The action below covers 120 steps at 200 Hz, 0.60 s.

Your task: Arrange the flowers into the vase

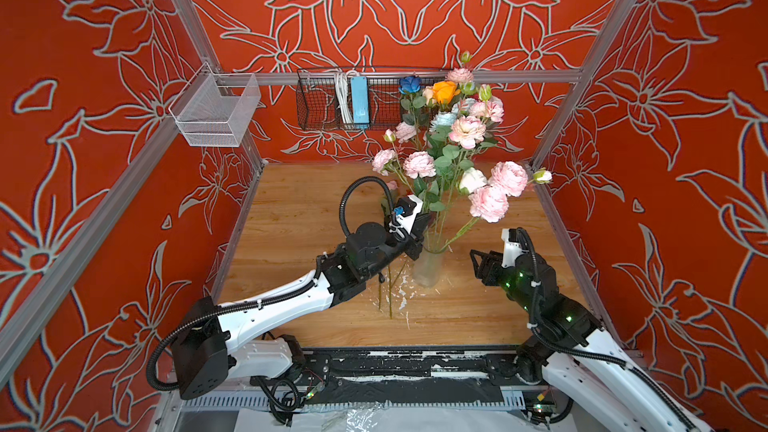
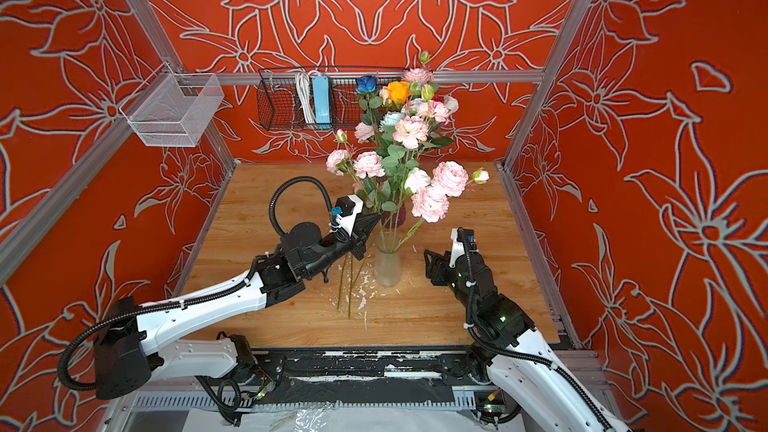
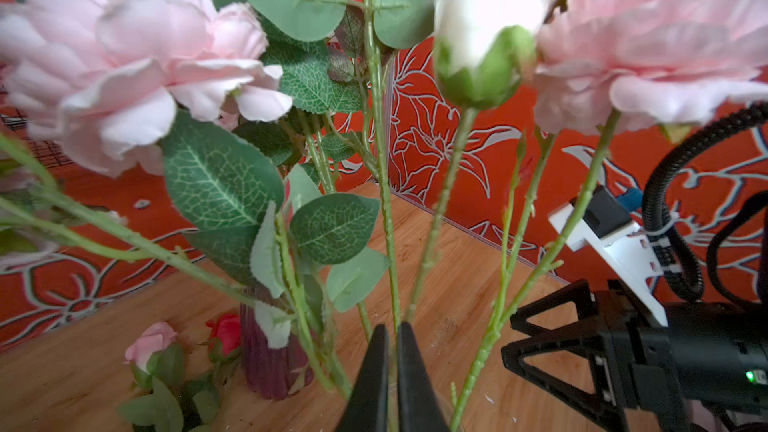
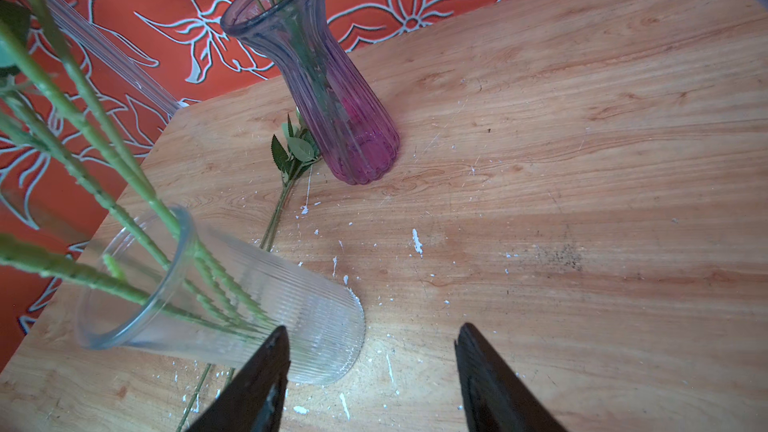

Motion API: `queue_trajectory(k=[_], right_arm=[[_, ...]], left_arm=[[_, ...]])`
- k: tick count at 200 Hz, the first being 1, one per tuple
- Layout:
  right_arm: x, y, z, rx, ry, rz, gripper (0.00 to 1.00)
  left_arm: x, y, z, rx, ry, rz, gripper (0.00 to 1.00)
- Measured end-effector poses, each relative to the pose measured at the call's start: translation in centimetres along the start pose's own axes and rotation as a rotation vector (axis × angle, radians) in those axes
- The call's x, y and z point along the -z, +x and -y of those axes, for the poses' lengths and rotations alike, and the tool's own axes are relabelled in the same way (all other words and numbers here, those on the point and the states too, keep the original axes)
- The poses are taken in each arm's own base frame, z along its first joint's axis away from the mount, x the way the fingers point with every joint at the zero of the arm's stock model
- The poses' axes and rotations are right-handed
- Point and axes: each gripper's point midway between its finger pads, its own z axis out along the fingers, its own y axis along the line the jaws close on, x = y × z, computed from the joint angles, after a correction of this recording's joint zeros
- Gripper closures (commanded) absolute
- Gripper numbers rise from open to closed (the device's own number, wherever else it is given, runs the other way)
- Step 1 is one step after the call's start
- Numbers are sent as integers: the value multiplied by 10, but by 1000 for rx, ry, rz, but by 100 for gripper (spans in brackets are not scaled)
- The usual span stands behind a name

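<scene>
Above the mouth of a clear ribbed vase [image 1: 429,268] [image 4: 249,305], my left gripper [image 3: 392,334] [image 2: 374,220] is shut on a thin green flower stem [image 3: 388,243]. Several stems stand in that vase, and the flowers [image 1: 465,130] spread above it: pink blooms [image 1: 509,178], an orange rose [image 1: 444,91] and a blue rose [image 1: 410,84]. Behind it a purple vase [image 4: 332,110] also holds stems. Loose flowers [image 2: 349,288] lie on the table left of the clear vase, among them a pink bud [image 3: 151,340] and a red rose [image 3: 227,328]. To the right of the clear vase my right gripper [image 1: 476,265] [image 4: 370,330] is open and holds nothing.
A black wire basket [image 1: 324,101] with a power strip hangs on the back rail. A white mesh basket [image 1: 216,112] hangs on the left frame. Aluminium posts and red patterned walls enclose the wooden table [image 1: 478,317]. White flakes [image 4: 417,241] dot the wood near the clear vase.
</scene>
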Motion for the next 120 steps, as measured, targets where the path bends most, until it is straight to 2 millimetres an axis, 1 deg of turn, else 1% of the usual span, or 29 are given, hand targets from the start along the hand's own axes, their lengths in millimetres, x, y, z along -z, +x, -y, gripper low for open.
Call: queue_trajectory(k=[13,34,40,53,67,75,99,108,120], right_arm=[[-2,1,-2,1,-3,-9,35],[-3,-2,-6,1,-15,-14,35],[-2,-3,-7,1,-19,-14,35],[-1,-7,-9,-1,-25,-6,35],[2,-11,-11,-3,-32,6,35],[3,-13,-12,-4,-34,10,35],[4,-15,-13,-6,-39,17,35],[4,-15,-13,-6,-39,18,34],[5,-15,-13,-6,-40,19,34]], left_arm=[[-1,2,-1,10,-5,-1,88],[-1,7,-2,27,-11,-11,80],[-1,8,-2,31,-13,-15,77],[2,10,-4,45,-21,-27,65],[13,13,-8,60,-36,-40,53],[22,14,-10,64,-43,-44,48],[50,15,-17,80,-65,-56,43],[56,16,-18,82,-67,-66,43],[60,24,-19,72,-69,-103,41]])
